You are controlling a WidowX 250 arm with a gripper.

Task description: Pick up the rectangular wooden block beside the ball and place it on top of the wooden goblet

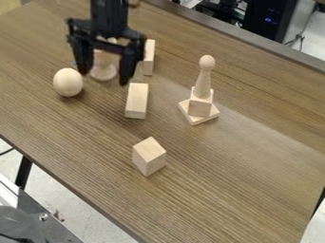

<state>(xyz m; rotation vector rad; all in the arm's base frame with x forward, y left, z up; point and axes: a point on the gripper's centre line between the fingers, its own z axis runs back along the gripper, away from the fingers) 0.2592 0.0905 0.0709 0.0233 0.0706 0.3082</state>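
The black gripper [103,78] hangs open at the upper left of the camera view, its two fingers pointing down. Between and behind them stands a wooden piece with a round, flared base [103,71]; whether they touch it I cannot tell. Just left of the gripper lies a wooden ball [68,82]. A rectangular wooden block [137,100] is below and right of the right finger, and another narrow block [149,57] is behind that finger. Farther right, a peg with a ball top [203,78] stands on a cube [200,103], which rests on a flat square [207,116].
A wooden block [149,156] stands nearer the front of the brown table [234,190]. Behind the table's far edge are a black computer case [270,19] and cables. A grey metal frame [44,216] is at the lower left.
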